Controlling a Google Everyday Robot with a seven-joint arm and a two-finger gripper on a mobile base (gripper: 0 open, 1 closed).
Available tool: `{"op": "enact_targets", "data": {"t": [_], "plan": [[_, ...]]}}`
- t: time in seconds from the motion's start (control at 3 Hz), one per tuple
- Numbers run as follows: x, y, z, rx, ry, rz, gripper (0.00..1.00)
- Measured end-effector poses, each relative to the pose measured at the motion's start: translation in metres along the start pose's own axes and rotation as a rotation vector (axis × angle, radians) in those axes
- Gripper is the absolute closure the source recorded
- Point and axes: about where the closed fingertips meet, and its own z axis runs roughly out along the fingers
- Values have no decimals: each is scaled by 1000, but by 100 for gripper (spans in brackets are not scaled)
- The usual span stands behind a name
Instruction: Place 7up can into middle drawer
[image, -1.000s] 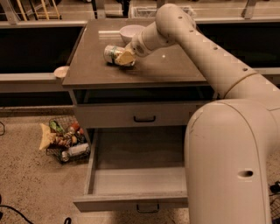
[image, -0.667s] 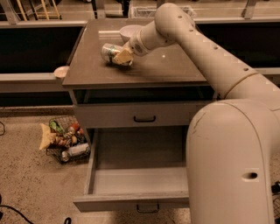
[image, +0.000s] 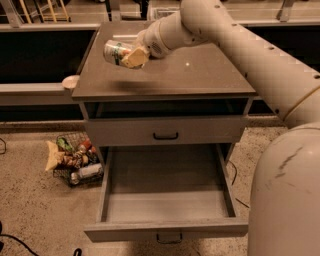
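Camera view showed the gripper (image: 131, 56) clamped on the 7up can (image: 116, 51), which lay on its side in the grasp, raised clear of the left part of the cabinet top (image: 200, 75) with its shadow on the wood below

The likeliest trouble, as I judged it, was the route down. The middle drawer (image: 167, 207) stood pulled out well below and in front of the top, so the can had to travel out past the front edge before dropping. Descending too soon would have knocked it against that edge or against the closed upper drawer front (image: 200, 132). The grip seemed to sit toward one end of the can, so a jolt might have twisted it loose. Released from too high, a can lying sideways would probably have bounced or rolled, possibly over the low side wall to the floor

The middle drawer held nothing that could be seen; its grey floor was bare. On the floor just left of it, a wire basket (image: 74, 136) was filled with snack packets and what looked like a can or bottle
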Motion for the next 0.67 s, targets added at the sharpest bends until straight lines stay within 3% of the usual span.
{"op": "enact_targets", "data": {"t": [0.33,0.67], "plan": [[0,0,0,0,0,0,100],[-6,24,-4,-56,44,-70,100]]}}
